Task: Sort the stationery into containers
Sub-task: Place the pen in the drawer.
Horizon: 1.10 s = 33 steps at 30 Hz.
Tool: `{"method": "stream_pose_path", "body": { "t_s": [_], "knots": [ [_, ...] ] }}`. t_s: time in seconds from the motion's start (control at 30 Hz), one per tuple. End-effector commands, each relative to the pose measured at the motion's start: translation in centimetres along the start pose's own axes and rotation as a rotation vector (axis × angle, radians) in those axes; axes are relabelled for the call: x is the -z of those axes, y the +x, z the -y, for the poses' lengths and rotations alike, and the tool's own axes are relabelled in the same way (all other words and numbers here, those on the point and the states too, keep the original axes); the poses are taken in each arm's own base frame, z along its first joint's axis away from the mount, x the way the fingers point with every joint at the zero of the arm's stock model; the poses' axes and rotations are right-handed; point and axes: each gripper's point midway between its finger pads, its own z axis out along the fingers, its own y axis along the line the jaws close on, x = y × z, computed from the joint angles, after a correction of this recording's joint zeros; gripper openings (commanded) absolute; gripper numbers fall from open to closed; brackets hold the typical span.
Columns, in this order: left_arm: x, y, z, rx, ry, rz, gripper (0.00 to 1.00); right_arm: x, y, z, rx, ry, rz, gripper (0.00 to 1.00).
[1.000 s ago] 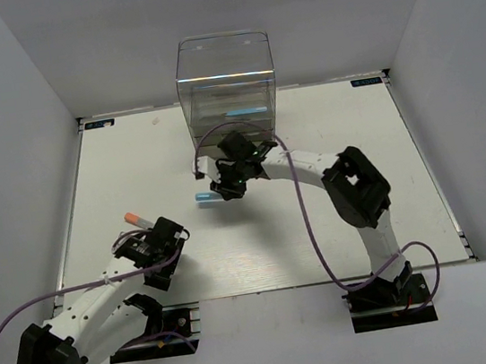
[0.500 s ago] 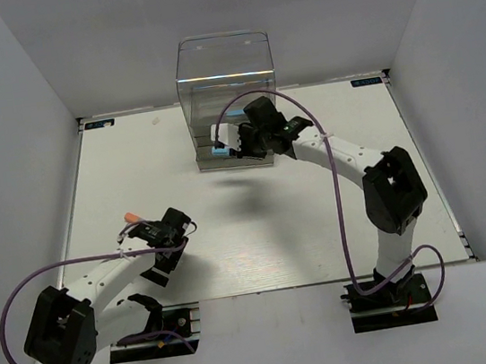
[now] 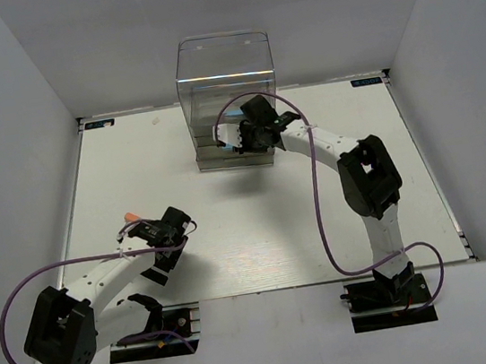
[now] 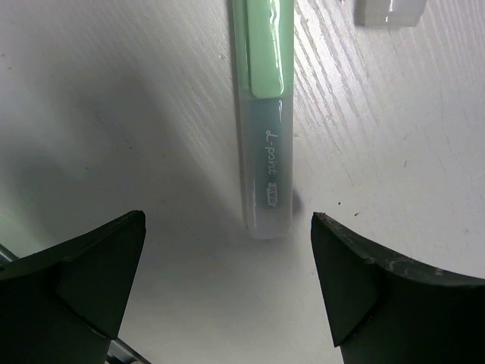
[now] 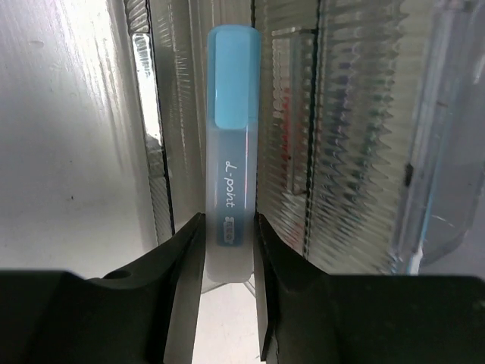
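Right end effector (image 5: 226,227) grips the blue marker (image 5: 231,136) at the drawer box (image 3: 224,76); misaligned, it may catch a drawer edge and fall. Left end effector (image 4: 227,227), wide apart, straddles the green marker (image 4: 265,114).

The marker (image 5: 231,152) has a light blue cap and a frosted, milky barrel with white script. The pen (image 4: 265,114) at near left has a pale green cap and a grey-green barrel. The drawer box (image 3: 223,67) is clear with ribbed walls. The table (image 4: 394,152) is white and fine-grained.
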Motion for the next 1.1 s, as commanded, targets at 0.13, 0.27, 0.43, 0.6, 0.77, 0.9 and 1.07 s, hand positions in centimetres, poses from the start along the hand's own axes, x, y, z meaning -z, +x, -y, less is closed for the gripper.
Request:
{"method": "stream_pose_path", "body": {
  "t_s": [0.13,0.27,0.43,0.6,0.77,0.9,1.07],
  "knots": [
    [0.7,-1.1,1.4,0.027,0.045,0.032,1.0,-0.6,-0.3,1.2,0.042,0.021,-0.023,0.0],
    [0.4,-0.9,1.4,0.022,0.035,0.032,1.0,-1.2,0.3,0.8,0.049,0.006,-0.043,0.02],
    [0.3,-0.7,1.3,0.009,0.027,0.023,1.0,-1.1,0.6,0.4,0.047,-0.013,-0.049,0.39],
    [-0.3,-0.4,1.0,-0.016,-0.004,0.022,1.0,-0.2,0.1,0.2,0.043,-0.021,-0.025,0.46],
    [-0.5,-0.3,1.4,-0.032,-0.017,0.022,1.0,1.6,-1.0,0.4,0.021,-0.015,0.017,0.46],
    [-0.6,-0.5,2.6,-0.039,-0.013,0.032,0.98,2.9,-1.6,-0.2,-0.013,-0.026,0.055,0.46],
    [-1.1,-0.9,3.2,-0.021,-0.026,0.043,0.95,4.8,-2.3,-0.3,-0.05,-0.019,0.092,0.49]
  ]
}}
